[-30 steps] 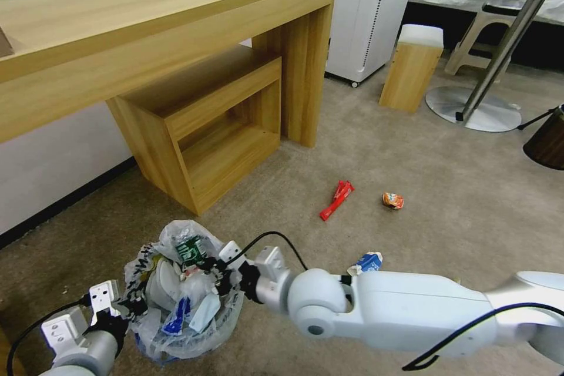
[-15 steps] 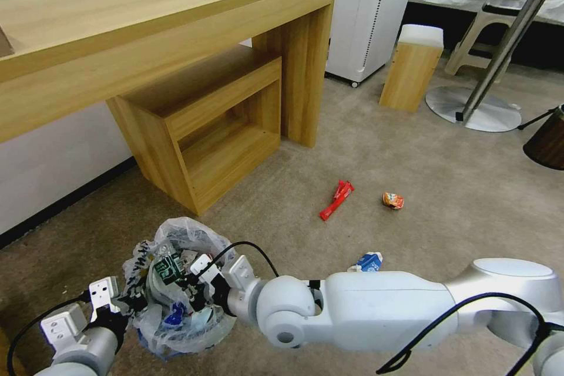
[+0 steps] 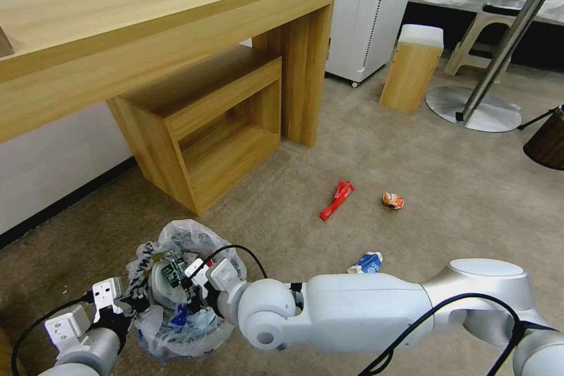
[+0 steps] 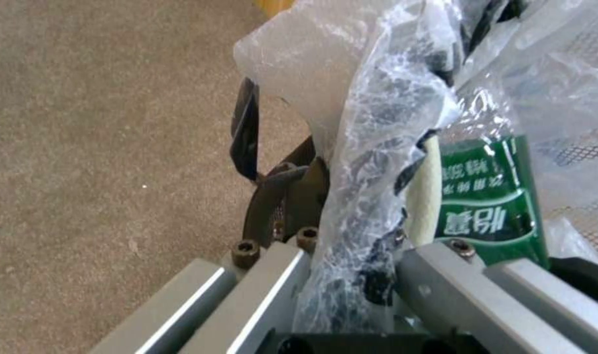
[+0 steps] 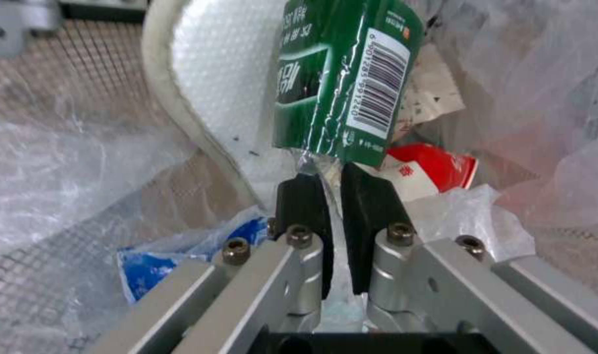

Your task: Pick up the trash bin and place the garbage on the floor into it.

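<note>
The trash bin (image 3: 154,338), lined with a crinkled clear bag, hangs just above the carpet at the lower left. My left gripper (image 3: 124,307) is shut on its rim and bag (image 4: 351,206). My right gripper (image 3: 189,289) reaches inside the bin, shut on the clear end of a green-labelled bottle (image 5: 342,73), which points into the bin (image 3: 171,272). Under it lie a white slipper (image 5: 214,73), a red paper cup (image 5: 436,169) and a blue wrapper (image 5: 148,255). On the floor remain a red wrapper (image 3: 336,199), an orange wrapper (image 3: 393,200) and a blue-white carton (image 3: 367,262).
A wooden desk (image 3: 176,17) with a low open shelf unit (image 3: 211,129) stands behind the bin. Farther right are a white appliance (image 3: 370,12), a wooden stool (image 3: 411,67), a round table's metal base (image 3: 473,108) and a brown bin (image 3: 546,141).
My right arm has pushed leftward and down, carrying the green-labelled bottle from above the rim into the bin. The left gripper and bin have barely moved.
</note>
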Controlling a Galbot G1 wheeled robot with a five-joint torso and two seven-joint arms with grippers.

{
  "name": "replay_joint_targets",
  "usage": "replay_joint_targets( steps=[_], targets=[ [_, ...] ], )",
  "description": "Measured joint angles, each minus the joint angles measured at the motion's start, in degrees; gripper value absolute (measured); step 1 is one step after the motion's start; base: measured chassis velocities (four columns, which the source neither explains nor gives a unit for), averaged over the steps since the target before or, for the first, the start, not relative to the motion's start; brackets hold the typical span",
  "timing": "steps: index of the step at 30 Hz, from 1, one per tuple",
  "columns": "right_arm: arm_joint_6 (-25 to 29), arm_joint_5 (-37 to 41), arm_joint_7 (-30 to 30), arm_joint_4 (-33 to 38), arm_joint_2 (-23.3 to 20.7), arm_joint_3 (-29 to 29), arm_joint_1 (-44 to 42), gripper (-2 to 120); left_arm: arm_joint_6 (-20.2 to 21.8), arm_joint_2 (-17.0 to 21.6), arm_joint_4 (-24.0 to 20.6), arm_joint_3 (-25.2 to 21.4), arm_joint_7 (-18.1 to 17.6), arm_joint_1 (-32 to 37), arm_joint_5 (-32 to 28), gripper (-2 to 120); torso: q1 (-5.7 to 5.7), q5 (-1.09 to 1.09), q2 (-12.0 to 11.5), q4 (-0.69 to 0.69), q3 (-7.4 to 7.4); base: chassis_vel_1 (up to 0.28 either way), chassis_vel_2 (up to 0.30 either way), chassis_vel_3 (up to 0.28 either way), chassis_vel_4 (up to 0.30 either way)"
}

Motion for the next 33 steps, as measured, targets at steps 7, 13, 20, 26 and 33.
replay_joint_targets(
  steps=[7, 13, 20, 26, 33],
  targets=[
    [-1.3, 0.7, 2.2, -0.7, 0.6, 0.1, -0.3, 4, -0.6, -0.6, 0.6, 0.6, 0.4, -0.1, 0.9, 0, 0.0, 0.0, 0.0, 0.0, 0.0, 0.0, 0.0, 0.0, 0.0],
    [-2.4, 0.9, 3.8, -1.8, 1.2, 0.2, -1.1, 4, -0.9, -0.9, 0.6, 0.8, 0.8, 0.3, 1.7, 0, 0.0, 0.0, 0.0, 0.0, 0.0, 0.0, 0.0, 0.0, 0.0],
    [-3.0, 1.0, 4.8, -3.3, 2.1, 0.5, -1.7, 4, -1.0, -1.4, 0.2, 0.8, 1.0, 1.0, 2.2, 0, 0.0, 0.0, 0.0, 0.0, 0.0, 0.0, 0.0, 0.0, 0.0],
    [-2.6, 0.7, 4.6, -1.2, 1.4, 1.1, -1.7, 13, -1.2, -1.9, 0.1, 0.8, 1.2, 1.1, 2.7, 0, 0.0, 0.0, 0.0, 0.0, 0.0, 0.0, 0.0, 0.0, 0.0],
    [-1.9, 0.0, 4.3, 0.2, 0.6, 1.3, -1.8, 31, -1.2, -2.1, -0.4, 0.8, 1.2, 1.3, 2.8, 0, 0.0, 0.01, 0.0, 0.0, 0.0, 0.0, 0.0, 0.0, 0.0]
  ],
)
